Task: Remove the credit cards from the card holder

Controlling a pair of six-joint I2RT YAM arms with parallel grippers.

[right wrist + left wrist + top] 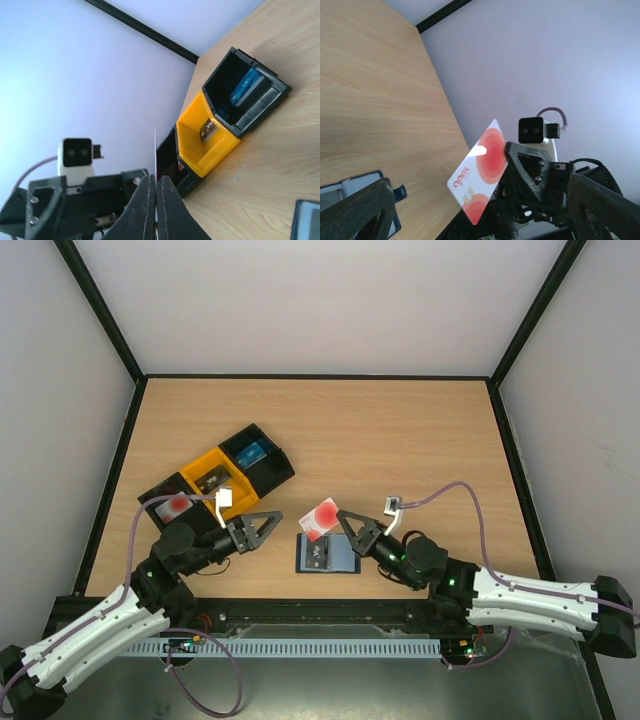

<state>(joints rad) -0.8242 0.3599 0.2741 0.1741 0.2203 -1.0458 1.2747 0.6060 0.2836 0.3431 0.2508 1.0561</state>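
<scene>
Entry: white card with red round mark point(322, 517), pinched by the closed right gripper point(343, 527), well above the card holder point(327, 556), which lies flat on the table point(420, 440)
Left gripper point(267, 530): fingers wide, empty
Handling: keep the pinch firm, carry the card level to the trays point(215, 475), release low
Lettering: an orange word on the held card and white "VIP" on the blue card point(245, 86)

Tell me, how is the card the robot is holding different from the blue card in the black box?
The held card is white with red circles; the blue card is blue. The held card is pinched in the right tool, up in the air; the blue card sits inside a black tray. Both are thin little rectangles, out of the card holder.
</scene>
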